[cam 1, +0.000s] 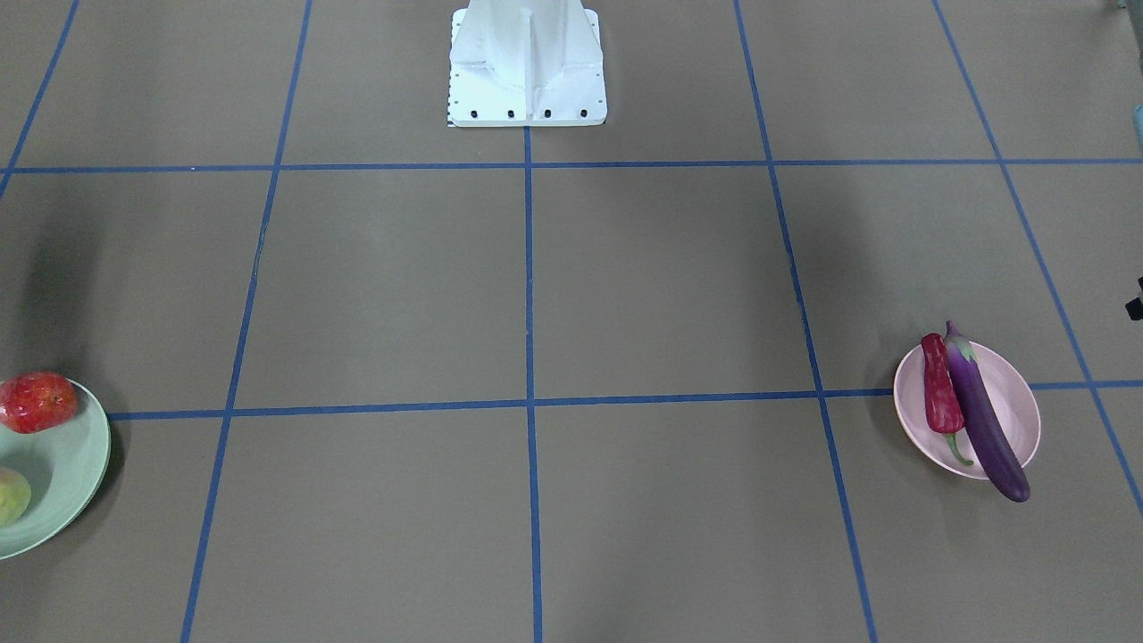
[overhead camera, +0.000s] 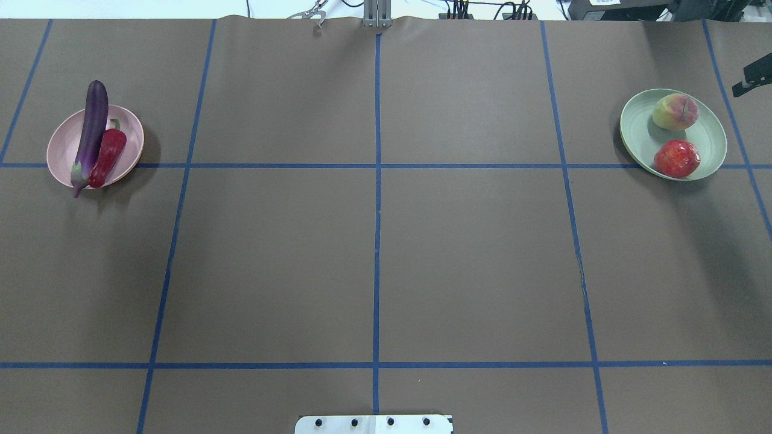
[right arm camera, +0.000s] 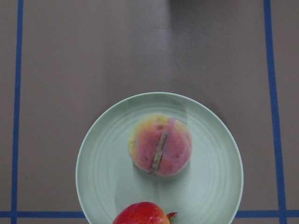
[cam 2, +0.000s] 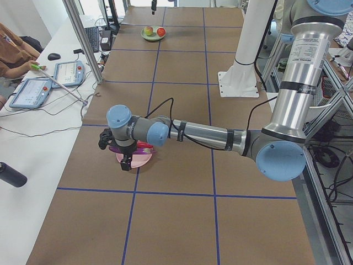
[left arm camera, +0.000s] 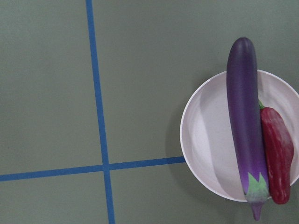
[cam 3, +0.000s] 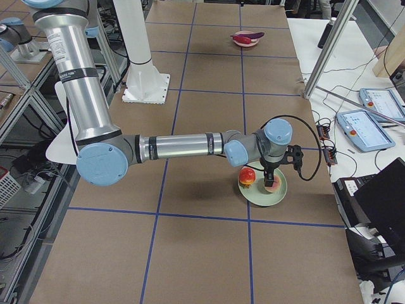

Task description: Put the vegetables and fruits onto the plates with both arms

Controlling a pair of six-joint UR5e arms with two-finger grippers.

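Beneath the left hand (cam 2: 127,162) and right hand (cam 3: 268,184), the pink plate (left arm camera: 205,140) and green plate (right arm camera: 107,182) are seen filled. Whether either hand is open cannot be told. A straight upward withdrawal is judged best, so nothing is nudged.

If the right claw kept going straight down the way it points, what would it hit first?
Probably the peach on the green plate; the right gripper hangs pointing down over it, though depth is unclear.

The left arm (cam 2: 204,134) is stretched low and nearly level toward the left end of the table (cam 2: 182,221), with the left gripper (cam 2: 127,161) pointed down. The right arm (cam 3: 183,147) is extended likewise toward the right end, and the right gripper (cam 3: 270,182) is also pointed down (the jaw state cannot be told).
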